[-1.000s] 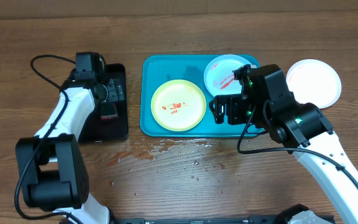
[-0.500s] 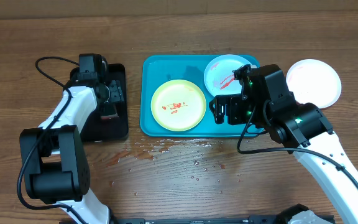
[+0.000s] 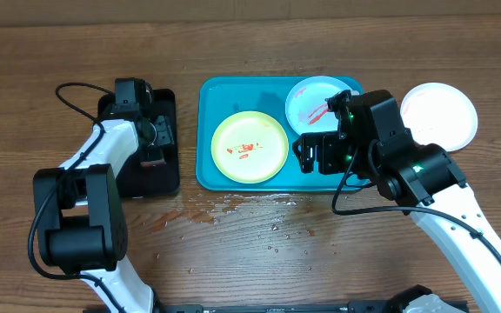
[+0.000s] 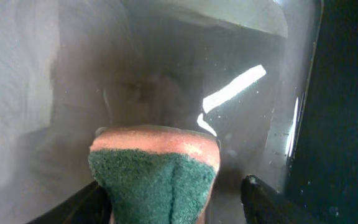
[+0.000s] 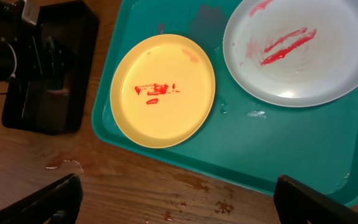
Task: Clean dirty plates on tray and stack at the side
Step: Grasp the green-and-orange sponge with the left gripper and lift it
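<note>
The turquoise tray (image 3: 270,90) holds a yellow-green plate (image 3: 250,147) and a pale mint plate (image 3: 313,101), both with red smears. They also show in the right wrist view, yellow-green (image 5: 162,90) and mint (image 5: 300,46), on the tray (image 5: 278,143). A clean white plate (image 3: 439,116) lies on the table right of the tray. My right gripper (image 3: 316,155) hovers over the tray's front right part, open and empty (image 5: 179,205). My left gripper (image 3: 152,143) is down in the black tray, open, with a green-topped orange sponge (image 4: 154,168) between its fingers (image 4: 169,202). The right finger stands apart from the sponge.
The black tray (image 3: 165,178) sits left of the turquoise tray, wet inside. Water drops and reddish stains (image 3: 224,209) lie on the wooden table in front of the turquoise tray. A black cable (image 3: 76,89) loops behind the left arm.
The left arm's wrist has shifted slightly right over the black tray. The right arm and the plates have not moved.
</note>
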